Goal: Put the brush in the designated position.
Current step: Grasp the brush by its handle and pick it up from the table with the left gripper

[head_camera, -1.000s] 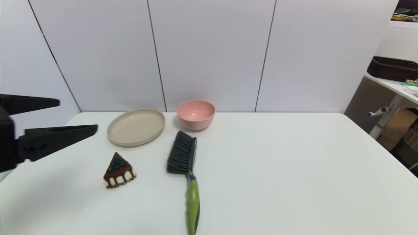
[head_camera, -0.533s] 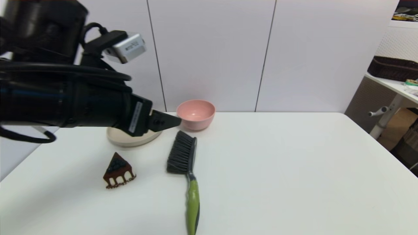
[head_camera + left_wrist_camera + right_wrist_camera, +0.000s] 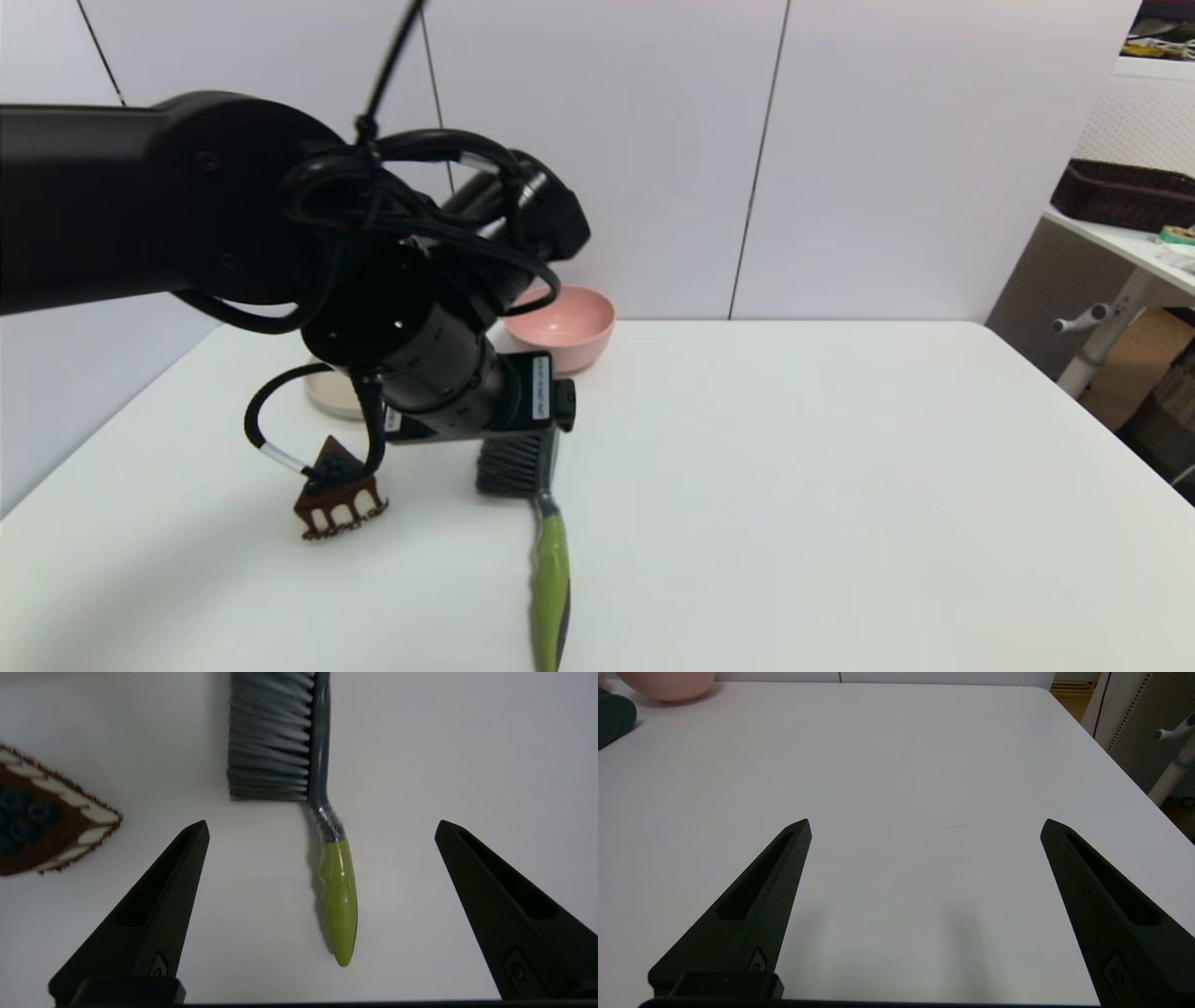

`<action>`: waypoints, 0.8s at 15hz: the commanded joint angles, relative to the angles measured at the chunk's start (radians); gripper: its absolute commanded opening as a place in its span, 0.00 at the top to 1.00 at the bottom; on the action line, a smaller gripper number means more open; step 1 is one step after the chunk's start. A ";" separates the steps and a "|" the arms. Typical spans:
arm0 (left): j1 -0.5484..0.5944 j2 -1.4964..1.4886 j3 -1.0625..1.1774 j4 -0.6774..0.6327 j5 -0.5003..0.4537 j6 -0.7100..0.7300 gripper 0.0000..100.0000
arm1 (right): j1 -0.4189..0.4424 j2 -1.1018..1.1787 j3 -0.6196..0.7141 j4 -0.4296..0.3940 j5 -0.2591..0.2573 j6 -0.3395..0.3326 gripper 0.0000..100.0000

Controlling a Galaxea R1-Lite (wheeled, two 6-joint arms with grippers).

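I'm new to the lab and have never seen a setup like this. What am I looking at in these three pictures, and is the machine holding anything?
This is a two-armed robot at a white table. One picture comes from a camera on its head, looking down at the table; the other two come from cameras on its wrists, so the black prongs at the bottom of each are that arm's own fingers.

In the head view the big black shape is the left arm. Its left gripper hangs open above the brush, fingers either side of the green handle, touching nothing. The right gripper is also open, over bare table, holding nothing.

On the table lie the brush, a slice of toy cake, a pink bowl and a beige plate mostly hidden behind the arm.
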 commanded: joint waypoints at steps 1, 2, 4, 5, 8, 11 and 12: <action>-0.050 0.128 -0.066 0.224 0.007 -0.337 0.00 | 0.000 0.001 0.002 0.000 0.000 0.000 0.00; -0.053 0.131 -0.063 0.227 0.005 -0.353 0.00 | 0.000 0.001 0.002 0.000 0.000 0.000 0.00; -0.056 0.156 -0.063 0.224 0.007 -0.361 0.00 | 0.000 0.001 0.002 0.000 0.000 0.000 0.00; -0.056 0.165 -0.066 0.221 0.005 -0.355 0.00 | 0.000 0.001 0.002 0.000 0.000 0.000 0.00; -0.056 0.223 -0.105 0.208 0.008 -0.355 0.00 | 0.000 0.001 0.002 0.000 0.000 0.000 0.00; -0.056 0.279 -0.140 0.156 0.008 -0.355 0.00 | 0.000 0.001 0.002 0.000 0.000 0.000 0.00; -0.055 0.292 -0.155 0.147 0.005 -0.352 0.00 | 0.000 0.001 0.002 0.000 0.002 -0.002 0.00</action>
